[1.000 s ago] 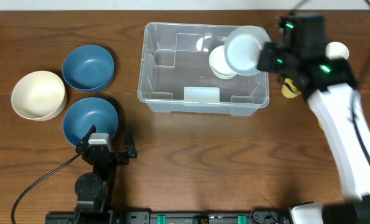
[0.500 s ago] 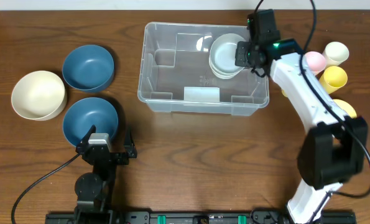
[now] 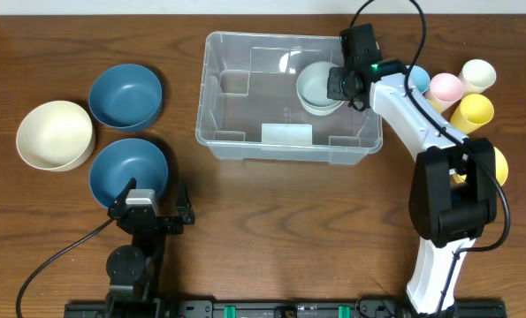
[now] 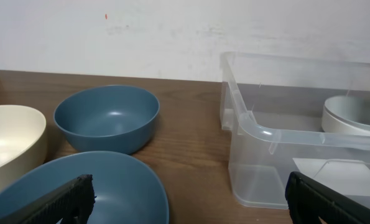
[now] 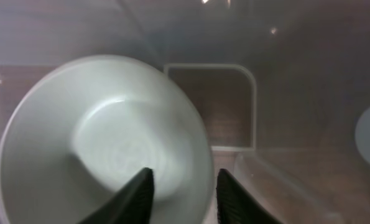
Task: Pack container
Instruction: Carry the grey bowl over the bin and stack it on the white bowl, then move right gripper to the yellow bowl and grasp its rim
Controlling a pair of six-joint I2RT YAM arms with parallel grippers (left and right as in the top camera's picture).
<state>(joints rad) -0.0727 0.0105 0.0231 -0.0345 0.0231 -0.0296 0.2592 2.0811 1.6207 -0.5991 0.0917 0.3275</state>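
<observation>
The clear plastic container (image 3: pixel 289 152) stands at the table's back centre; it also shows in the left wrist view (image 4: pixel 259 134) and as a wall in the right wrist view (image 5: pixel 296 93). A white bowl (image 3: pixel 316 84) sits in its right half, stacked on another white bowl. My right gripper (image 3: pixel 344 81) reaches into that half. In the right wrist view its fingers (image 5: pixel 183 186) straddle the white bowl's (image 5: pixel 104 143) rim and let it go. My left gripper (image 3: pixel 148 208) is open and empty near the front left, its fingers (image 4: pixel 185 199) wide apart.
Two blue bowls (image 3: pixel 125 95) (image 3: pixel 128 168) and a cream bowl (image 3: pixel 55 132) stand at the left. Small cups stand at the back right: blue (image 3: pixel 418 78), pink (image 3: pixel 445 87), cream (image 3: pixel 478 73), yellow (image 3: pixel 475 110). The nearer blue bowl (image 4: pixel 79 186) lies just before my left gripper.
My right gripper has carried the white bowl leftwards and down into the container's right half, onto the bowl there. The left arm has not moved.
</observation>
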